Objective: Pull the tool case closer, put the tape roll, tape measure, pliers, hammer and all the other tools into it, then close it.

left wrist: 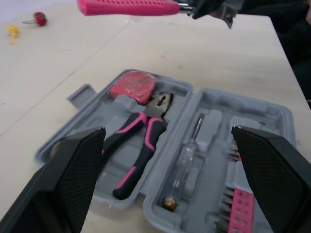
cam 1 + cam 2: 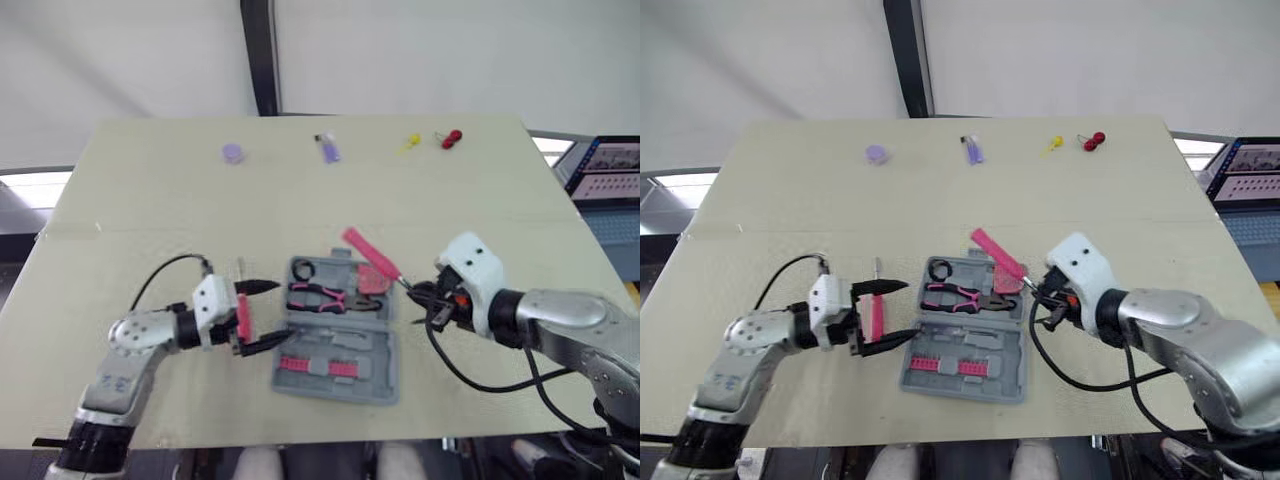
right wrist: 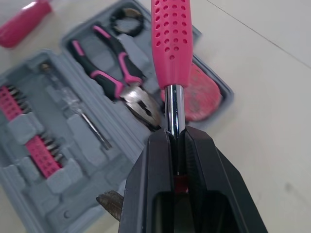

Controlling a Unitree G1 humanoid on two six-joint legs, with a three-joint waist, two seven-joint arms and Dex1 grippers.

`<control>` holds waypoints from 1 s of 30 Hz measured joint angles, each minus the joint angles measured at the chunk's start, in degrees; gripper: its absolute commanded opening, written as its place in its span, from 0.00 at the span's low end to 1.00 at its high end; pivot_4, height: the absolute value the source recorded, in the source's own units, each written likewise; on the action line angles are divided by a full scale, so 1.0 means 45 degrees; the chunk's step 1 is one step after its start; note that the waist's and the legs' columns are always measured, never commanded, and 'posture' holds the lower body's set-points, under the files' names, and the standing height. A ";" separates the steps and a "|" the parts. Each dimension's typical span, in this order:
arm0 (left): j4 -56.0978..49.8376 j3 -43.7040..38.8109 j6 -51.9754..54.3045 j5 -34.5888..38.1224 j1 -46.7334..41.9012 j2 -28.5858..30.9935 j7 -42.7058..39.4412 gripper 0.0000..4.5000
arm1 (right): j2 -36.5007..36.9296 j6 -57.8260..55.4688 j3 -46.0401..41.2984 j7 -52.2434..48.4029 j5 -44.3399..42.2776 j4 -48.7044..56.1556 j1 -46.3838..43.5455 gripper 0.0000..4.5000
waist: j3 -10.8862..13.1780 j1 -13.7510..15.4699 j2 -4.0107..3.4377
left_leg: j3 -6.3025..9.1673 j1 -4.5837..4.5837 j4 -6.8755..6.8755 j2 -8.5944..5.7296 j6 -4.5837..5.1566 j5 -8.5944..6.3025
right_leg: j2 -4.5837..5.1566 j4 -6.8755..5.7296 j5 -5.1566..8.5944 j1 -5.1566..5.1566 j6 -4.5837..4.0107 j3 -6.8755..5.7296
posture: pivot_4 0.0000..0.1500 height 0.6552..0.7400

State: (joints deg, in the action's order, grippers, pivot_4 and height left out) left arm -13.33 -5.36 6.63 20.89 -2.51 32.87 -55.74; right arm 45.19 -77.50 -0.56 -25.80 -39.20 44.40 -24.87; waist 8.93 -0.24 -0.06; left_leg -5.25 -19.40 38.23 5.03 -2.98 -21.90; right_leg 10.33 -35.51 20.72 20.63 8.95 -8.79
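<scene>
while the grey tool case (image 2: pixel 382 384) lies open on the desk (image 2: pixel 150 200) near its front edge, with pliers (image 2: pixel 320 297), tape roll (image 2: pixel 303 268) and tape measure (image 2: pixel 372 280) seated in its far half, the hammer (image 3: pixel 170 43) is held above the tape measure, its steel shaft clamped in the right tool (image 2: pixel 415 292). the left tool (image 2: pixel 283 311) is spread wide just left of the case, by a pink-handled item (image 2: pixel 243 318).

— What's the table carrying on your feed?
— I see a pale table (image 2: pixel 150 200) with the open grey tool case (image 2: pixel 380 375) lying flat near my edge. Along the far side, well apart from it, I see a purple disc (image 2: pixel 233 153), a small purple object (image 2: pixel 329 149), a yellow bit (image 2: pixel 410 143) and a red one (image 2: pixel 451 138).
— Anything beside the case?
— A pink-handled tool (image 2: pixel 243 316), just left of it.
</scene>
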 measured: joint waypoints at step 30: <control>-0.0274 -0.1177 -0.4285 -0.0257 0.5926 -0.1163 0.0960 1.00 | -0.0583 -0.2956 1.0717 -0.1980 0.1422 -0.1673 -0.8011 0.01 | 0.0004 -0.0305 0.0014 | 0.0027 -0.0063 0.0015 -0.0015 0.0002 -0.0001 | 0.0025 -0.0012 -0.0003 0.0038 0.0004 -0.0038 | 1.00 1.00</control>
State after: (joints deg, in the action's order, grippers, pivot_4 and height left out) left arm -14.56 -10.66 -12.66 19.74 24.15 27.64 -51.42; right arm 42.56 -90.80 47.67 -34.71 -32.80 36.88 -60.92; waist 8.94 -1.61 0.01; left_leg -5.13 -19.68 38.29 4.97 -2.97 -21.90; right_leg 10.44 -35.57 20.71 20.80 8.97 -8.96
